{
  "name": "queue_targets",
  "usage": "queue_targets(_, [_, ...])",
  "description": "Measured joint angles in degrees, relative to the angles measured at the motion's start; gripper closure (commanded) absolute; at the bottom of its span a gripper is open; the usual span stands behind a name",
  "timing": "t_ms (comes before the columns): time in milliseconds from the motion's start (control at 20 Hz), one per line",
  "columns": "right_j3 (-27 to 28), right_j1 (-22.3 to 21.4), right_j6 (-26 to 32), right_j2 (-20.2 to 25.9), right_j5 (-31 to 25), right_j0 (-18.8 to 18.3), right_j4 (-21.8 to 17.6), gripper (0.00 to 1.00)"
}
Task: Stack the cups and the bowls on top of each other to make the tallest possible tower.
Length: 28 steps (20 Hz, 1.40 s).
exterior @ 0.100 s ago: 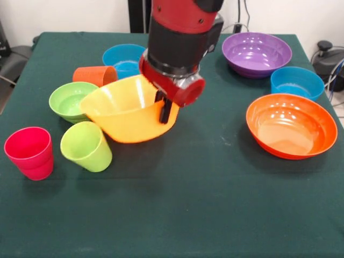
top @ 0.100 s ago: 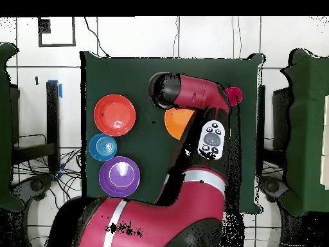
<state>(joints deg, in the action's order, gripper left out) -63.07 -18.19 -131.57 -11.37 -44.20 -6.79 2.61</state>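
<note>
My gripper (exterior @ 0.100 s ago: pixel 163 109) is shut on the near rim of the big yellow-orange bowl (exterior @ 0.100 s ago: pixel 124 114), which tips toward the camera; one black finger (exterior @ 0.100 s ago: pixel 166 110) shows outside its wall. Left of it lie a small green bowl (exterior @ 0.100 s ago: pixel 70 100), an orange cup (exterior @ 0.100 s ago: pixel 94 75) on its side, a tilted lime green cup (exterior @ 0.100 s ago: pixel 86 146) and an upright pinkish red cup (exterior @ 0.100 s ago: pixel 29 152). A small blue bowl (exterior @ 0.100 s ago: pixel 123 58) sits behind. In the overhead view the arm covers most of the yellow-orange bowl (top @ 0.100 s ago: pixel 177 123) and the cups, except the red cup (top @ 0.100 s ago: pixel 233 96).
On the other side of the green cloth stand a wide purple bowl (exterior @ 0.100 s ago: pixel 256 54), a small blue bowl (exterior @ 0.100 s ago: pixel 296 82) and a wide red-orange bowl (exterior @ 0.100 s ago: pixel 291 124). The overhead view shows them in a row: red-orange bowl (top @ 0.100 s ago: pixel 114 114), blue bowl (top @ 0.100 s ago: pixel 102 146), purple bowl (top @ 0.100 s ago: pixel 119 175).
</note>
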Motion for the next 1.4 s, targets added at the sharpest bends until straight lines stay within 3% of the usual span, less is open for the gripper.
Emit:
queue_targets(750, [1.88, 1.78, 1.88, 0.75, -8.11, 5.67, -1.2, 1.0])
queue_targets(1400, [1.87, 0.49, 1.88, -0.2, -8.25, 8.15, -1.21, 1.0])
